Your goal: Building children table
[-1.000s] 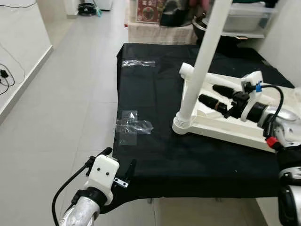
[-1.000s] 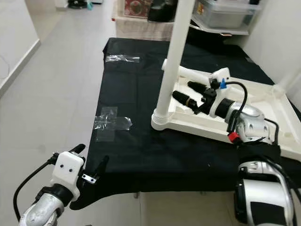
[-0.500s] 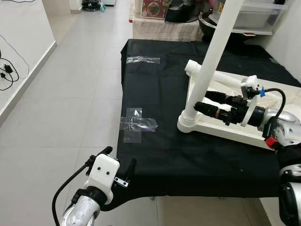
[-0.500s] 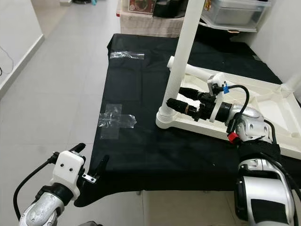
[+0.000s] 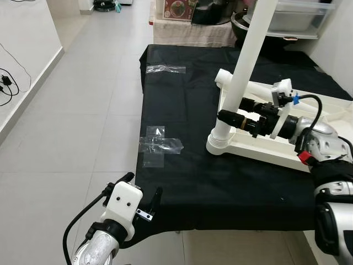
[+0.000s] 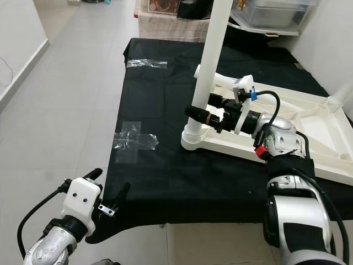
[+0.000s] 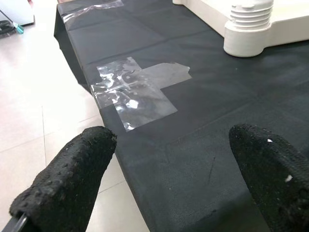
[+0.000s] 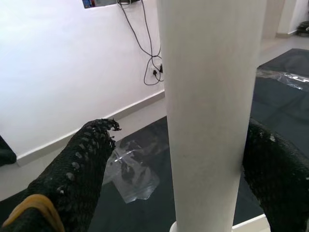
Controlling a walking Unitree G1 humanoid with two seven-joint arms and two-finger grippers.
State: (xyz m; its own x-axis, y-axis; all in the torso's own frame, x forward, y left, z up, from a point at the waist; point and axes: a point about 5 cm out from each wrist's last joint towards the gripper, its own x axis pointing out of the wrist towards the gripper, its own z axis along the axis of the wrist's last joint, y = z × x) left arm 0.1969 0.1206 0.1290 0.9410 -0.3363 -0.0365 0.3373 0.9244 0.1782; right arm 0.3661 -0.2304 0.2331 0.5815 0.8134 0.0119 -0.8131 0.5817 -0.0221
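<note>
Black cloth (image 5: 182,182) drapes a platform above grey tiles, carrying an upturned white plastic tabletop (image 6: 309,124). Right gripper (image 6: 199,113), fingers spread, straddles its round upright leg (image 5: 242,72). Left gripper (image 5: 142,192) hangs spread near crinkled tape (image 7: 133,89).

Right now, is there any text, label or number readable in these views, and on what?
None can be read.
The picture on the red box at the far end of the black table is too small and blurred.
The blue sign on the wall is cut off, illegible.
</note>
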